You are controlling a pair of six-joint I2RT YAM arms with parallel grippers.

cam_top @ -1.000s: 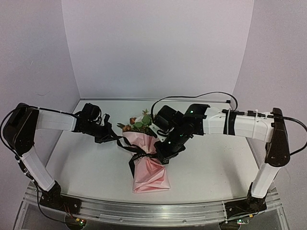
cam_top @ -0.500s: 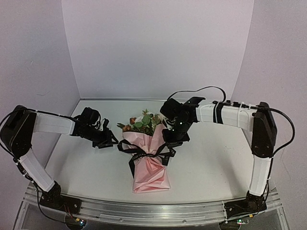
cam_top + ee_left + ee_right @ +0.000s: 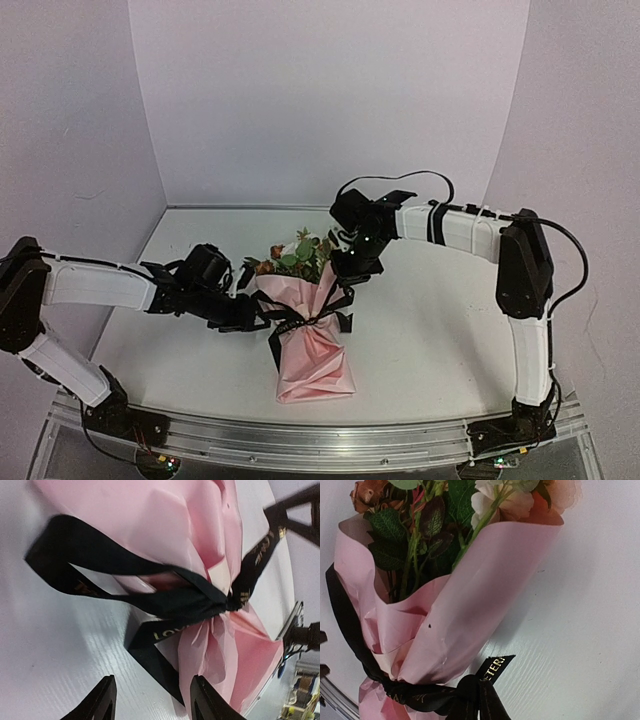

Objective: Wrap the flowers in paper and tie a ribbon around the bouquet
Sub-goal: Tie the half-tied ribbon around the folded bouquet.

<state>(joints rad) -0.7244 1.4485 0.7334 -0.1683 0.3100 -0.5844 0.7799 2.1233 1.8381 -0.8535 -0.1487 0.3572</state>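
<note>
You have the bouquet (image 3: pixel 312 350) lying on the table (image 3: pixel 440 330), its rose heads pointing away from the arm bases. The flowers (image 3: pixel 512 502) show above the rim of the pink paper (image 3: pixel 475 600). The black ribbon (image 3: pixel 185 602) is knotted around the bouquet's narrow waist, with loops and tails lying loose on both sides of it. Your left gripper (image 3: pixel 152 702) sits just left of the bouquet, level with the knot; its fingers are spread and pinch nothing, and a ribbon tail ends just ahead of them. Your right gripper (image 3: pixel 350 266) hangs at the bouquet's flower end, on its right side, fingers pressed together; its own camera shows the black ribbon in them
</note>
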